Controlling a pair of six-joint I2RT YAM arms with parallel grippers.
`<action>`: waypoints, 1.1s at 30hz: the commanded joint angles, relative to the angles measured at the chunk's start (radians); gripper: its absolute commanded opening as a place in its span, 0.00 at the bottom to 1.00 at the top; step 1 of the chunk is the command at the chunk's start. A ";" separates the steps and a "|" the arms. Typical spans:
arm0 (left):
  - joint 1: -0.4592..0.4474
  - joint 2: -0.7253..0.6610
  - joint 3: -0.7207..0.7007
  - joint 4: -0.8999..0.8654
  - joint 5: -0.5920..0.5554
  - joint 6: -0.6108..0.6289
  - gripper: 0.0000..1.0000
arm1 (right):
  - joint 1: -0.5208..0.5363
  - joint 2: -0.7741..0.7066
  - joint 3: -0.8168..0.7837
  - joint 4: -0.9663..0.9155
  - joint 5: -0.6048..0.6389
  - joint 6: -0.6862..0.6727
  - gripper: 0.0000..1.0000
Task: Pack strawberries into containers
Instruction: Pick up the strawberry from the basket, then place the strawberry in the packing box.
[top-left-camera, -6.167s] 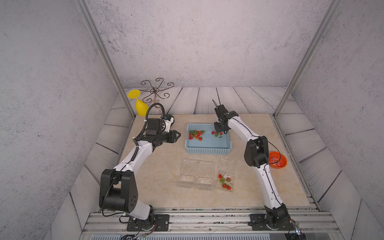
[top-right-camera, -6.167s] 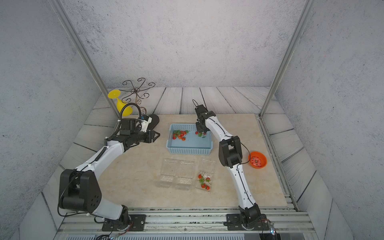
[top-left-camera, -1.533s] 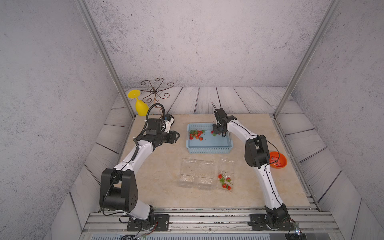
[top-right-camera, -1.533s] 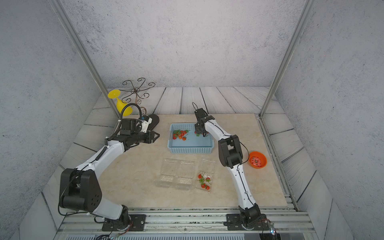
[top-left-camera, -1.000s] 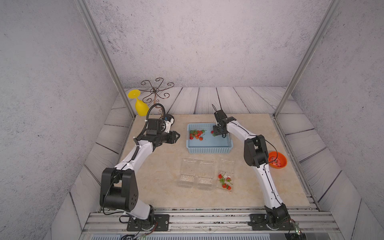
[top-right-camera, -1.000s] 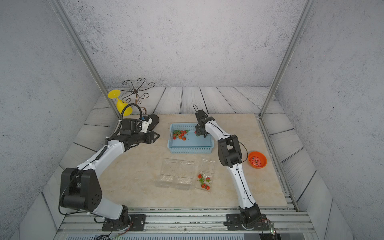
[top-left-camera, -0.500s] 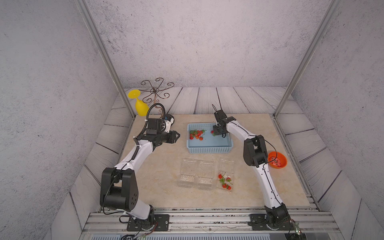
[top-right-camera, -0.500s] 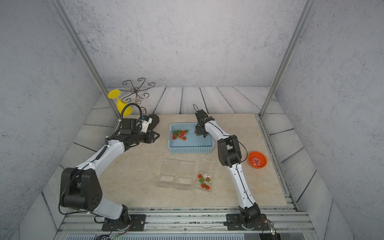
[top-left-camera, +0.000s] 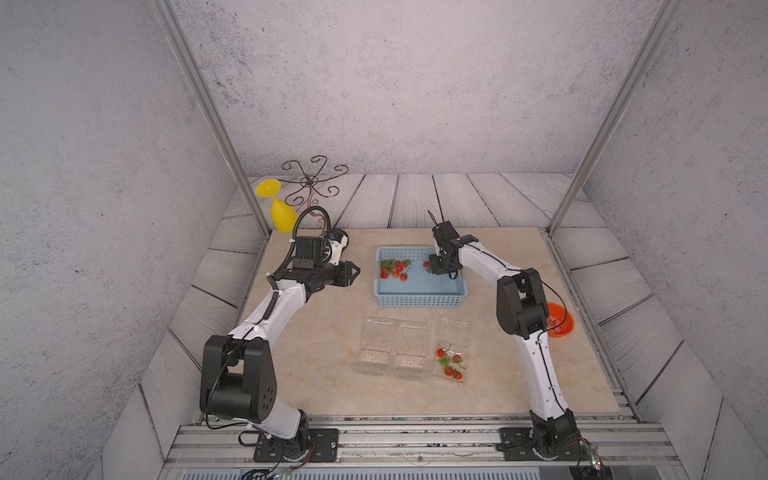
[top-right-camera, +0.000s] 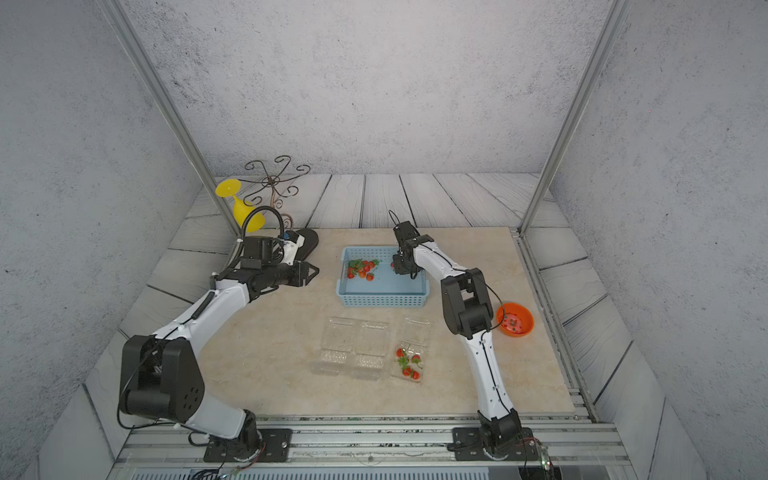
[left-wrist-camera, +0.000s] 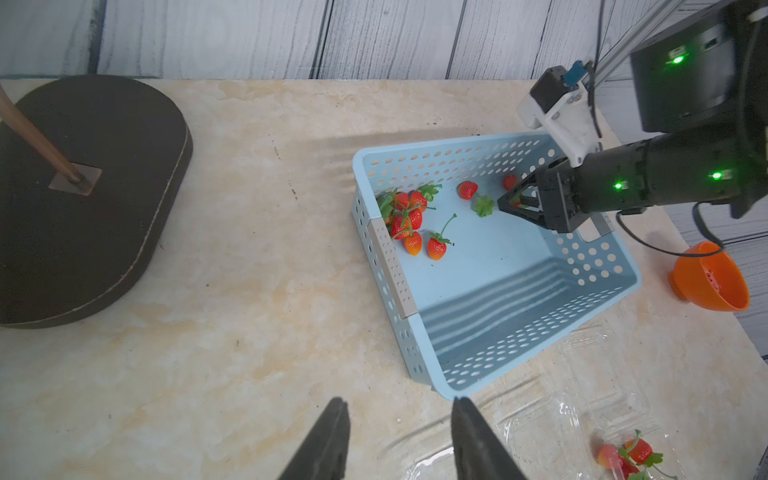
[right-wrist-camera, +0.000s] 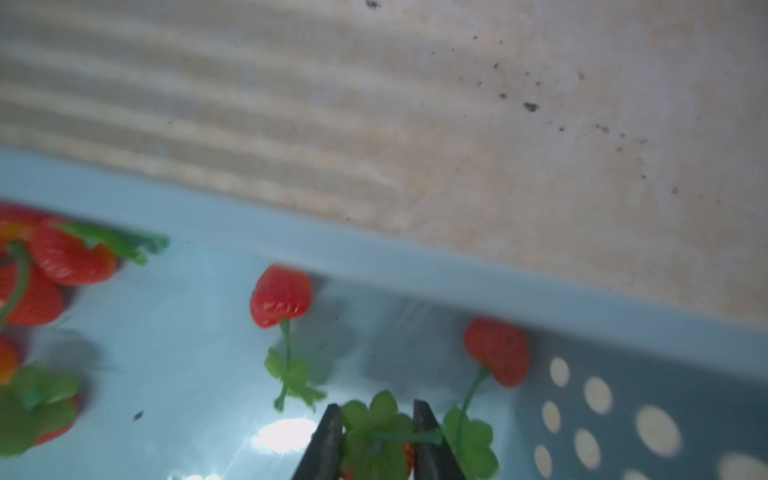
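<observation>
so nearest the front edge there's three containers (top-left-camera: 411, 349) lined up side by side, lids flipped open. Only the one closest to the right arm has anything in it: a handful of strawberries (top-left-camera: 449, 363), green caps and stems in a loose heap. The other two just look like bare clear plastic from up top

Right behind them sits the basket (top-left-camera: 419, 300), which holds more fruit: a tangled clump (top-left-camera: 394, 269) tucked in the far corner on the left arm's side, plus two loose ones (right-wrist-camera: 281, 296) lying against the far wall

The right gripper (right-wrist-camera: 376, 404) is dipped down into the basket by that far wall, fingers (right-wrist-camera: 326, 440) closed in on a berry (right-wrist-camera: 374, 432), pinching it around the leafy cap, low near the basket floor

The left gripper (left-wrist-camera: 399, 401) hangs over bare table just off the basket's left side, fingers (left-wrist-camera: 328, 436) spread with nothing between them

Orange bowl (top-left-camera: 561, 328) sits out by the right arm's elbow, can't tell what's in it. Way at the back left there's a wire stand (top-left-camera: 313, 183) with a yellow glass (top-left-camera: 282, 212) hung upside down off it
</observation>
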 joint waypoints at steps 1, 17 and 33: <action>-0.009 -0.027 0.018 0.007 0.020 0.001 0.44 | 0.007 -0.150 -0.065 0.050 -0.026 0.004 0.26; -0.031 -0.067 0.009 0.015 -0.001 -0.003 0.44 | 0.180 -0.808 -0.794 0.030 -0.074 0.130 0.26; -0.049 -0.102 -0.004 0.007 -0.029 0.012 0.44 | 0.349 -0.941 -1.139 0.018 -0.078 0.306 0.30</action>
